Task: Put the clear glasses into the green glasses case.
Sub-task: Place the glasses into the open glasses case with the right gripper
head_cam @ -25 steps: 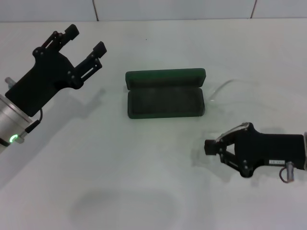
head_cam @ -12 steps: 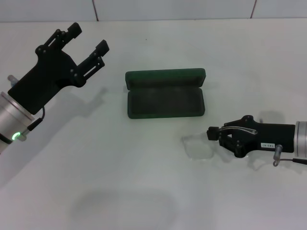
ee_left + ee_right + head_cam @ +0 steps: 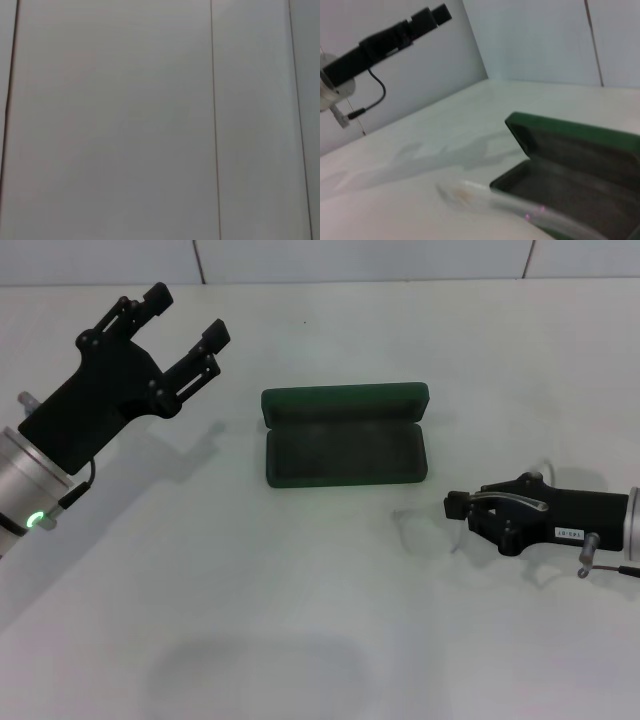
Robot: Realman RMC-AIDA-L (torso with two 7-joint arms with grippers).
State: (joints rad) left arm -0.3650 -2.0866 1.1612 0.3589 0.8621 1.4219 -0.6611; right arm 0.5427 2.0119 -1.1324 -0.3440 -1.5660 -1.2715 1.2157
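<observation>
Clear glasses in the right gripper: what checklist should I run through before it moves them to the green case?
1. Green glasses case open, lining up: ok.
2. Case interior free of objects: ok.
3. Clear glasses held by the right gripper: ok; jaws shut on them, lens end sticking out toward the left.
4. Glasses off the table: cannot tell.
5. Glasses over the case: not ok; they are in front of its right corner.
6. Left gripper out of the way: ok; open, raised at far left.
</observation>
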